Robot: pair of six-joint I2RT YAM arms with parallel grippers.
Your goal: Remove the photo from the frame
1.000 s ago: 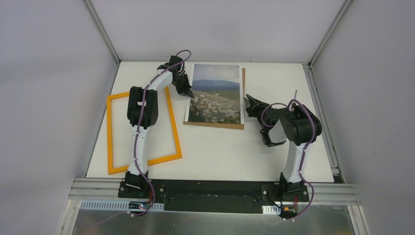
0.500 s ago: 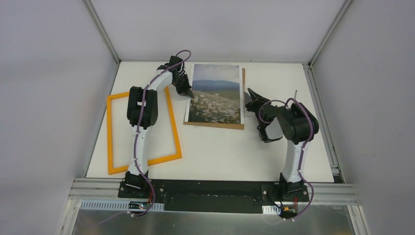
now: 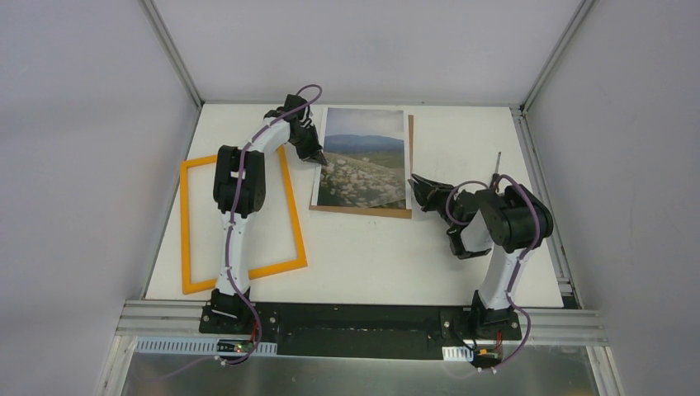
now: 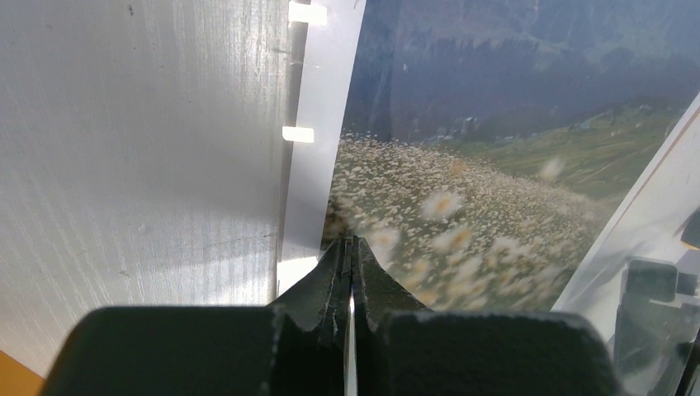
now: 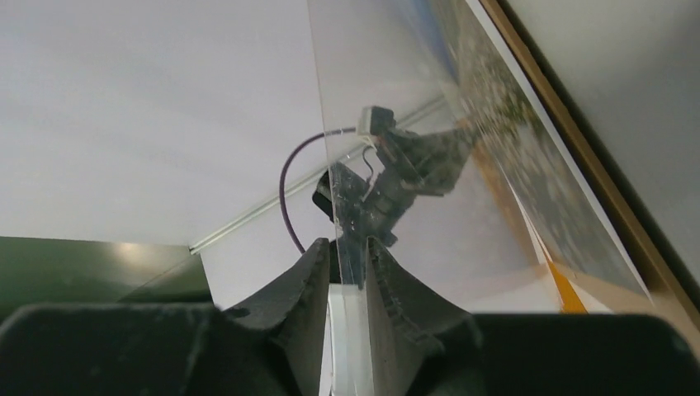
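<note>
Clamping the edge of a clear sheet (image 5: 388, 82), the right gripper (image 5: 347, 247) holds it tilted over the photo (image 3: 363, 157); the closed left gripper (image 4: 351, 243) touches the photo's border.

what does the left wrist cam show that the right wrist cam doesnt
Left wrist only: a close look at the shut left gripper with its tips at the white left border of the photo, and the meadow flowers in detail.
Right wrist only: the right gripper pinching the edge of a clear sheet, and the brown board under the photo.
Both: the photo, the white table, and the left gripper, which the right wrist sees through the sheet.
</note>
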